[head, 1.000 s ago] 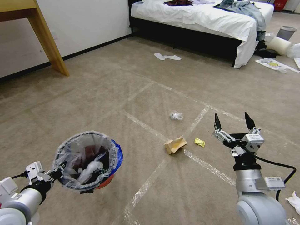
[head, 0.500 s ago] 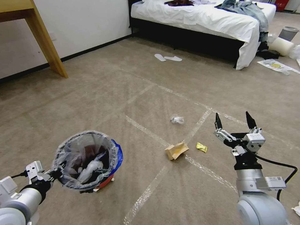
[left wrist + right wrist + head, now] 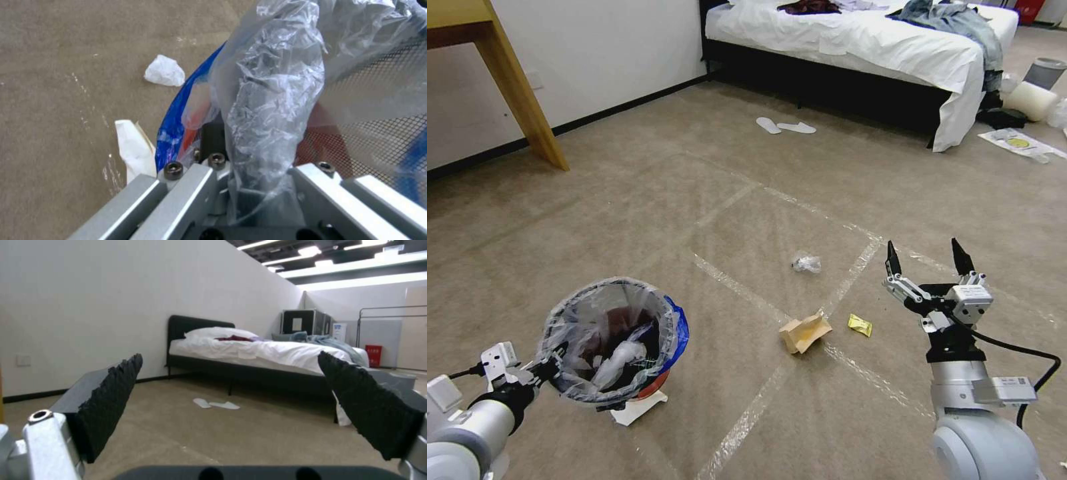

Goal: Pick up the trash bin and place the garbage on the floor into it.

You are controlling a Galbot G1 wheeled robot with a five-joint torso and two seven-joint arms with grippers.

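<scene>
Your left tool (image 3: 550, 366) is clamped on the trash bin's (image 3: 610, 340) lined rim, bin held low at your left. Right tool (image 3: 924, 260) wide, holding nothing, raised above the carpet. Cardboard carton (image 3: 804, 332), yellow wrapper (image 3: 860, 325) and plastic wad (image 3: 806, 263) lie between.

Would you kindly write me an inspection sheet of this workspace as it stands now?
Surface: beige carpet marked with tape lines.
Job's things: trash bin, clear-lined, holds litter; on the floor a cardboard carton, yellow wrapper, plastic wad, white paper beneath the bin.
Clutter: white slippers near the bed.
Grippers: left gripper clamps the bin's rim; right gripper raised, jaws wide, empty.
Cables: black cable on the right arm.
Surroundings: wooden table leg, grey bin.
</scene>
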